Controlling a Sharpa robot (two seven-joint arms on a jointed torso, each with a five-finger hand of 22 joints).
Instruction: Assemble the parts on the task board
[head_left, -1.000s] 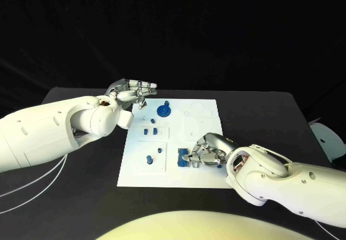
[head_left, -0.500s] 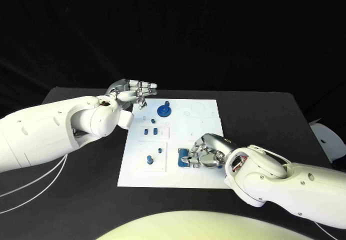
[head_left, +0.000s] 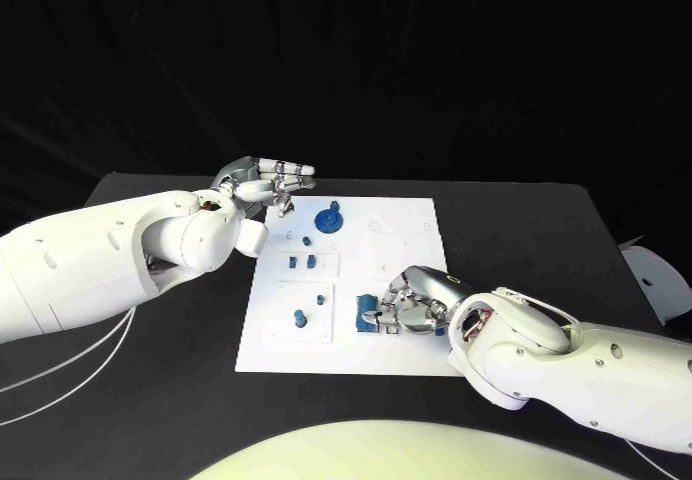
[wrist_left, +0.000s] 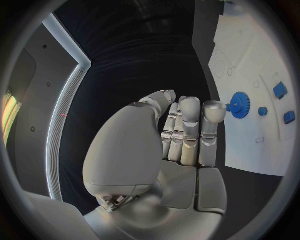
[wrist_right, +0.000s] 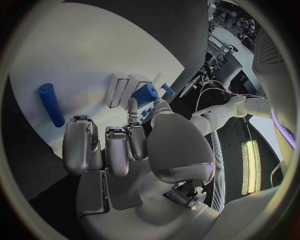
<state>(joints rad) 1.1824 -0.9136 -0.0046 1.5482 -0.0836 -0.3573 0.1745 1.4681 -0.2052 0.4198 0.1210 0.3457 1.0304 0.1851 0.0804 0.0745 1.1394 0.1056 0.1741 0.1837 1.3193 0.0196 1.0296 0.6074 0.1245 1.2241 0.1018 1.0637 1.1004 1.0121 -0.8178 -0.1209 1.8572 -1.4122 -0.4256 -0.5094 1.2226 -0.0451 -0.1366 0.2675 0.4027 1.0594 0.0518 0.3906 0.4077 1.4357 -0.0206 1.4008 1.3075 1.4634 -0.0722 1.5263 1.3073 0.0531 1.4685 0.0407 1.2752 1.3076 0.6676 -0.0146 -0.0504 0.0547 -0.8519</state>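
1. Right hand (head_left: 408, 308) works low over the near-right part of the white board (head_left: 404, 355) in the head view, fingers curled beside a blue block (head_left: 365, 314); whether it grips anything I cannot tell. Left hand (head_left: 268, 182) hovers by the board's far-left corner on the black desk (head_left: 548, 240), near a blue gear (head_left: 330, 218).
2. Left wrist view: fingers (wrist_left: 189, 130) straight and together, holding nothing; the toothed gear (wrist_left: 239, 104) stands on the matte board.
3. Right wrist view: fingers (wrist_right: 81, 145) bent in, nothing visibly held; a smooth blue peg (wrist_right: 50, 104) lies loose. Seating a part seems in hand; next calls for reaching for the loose peg.
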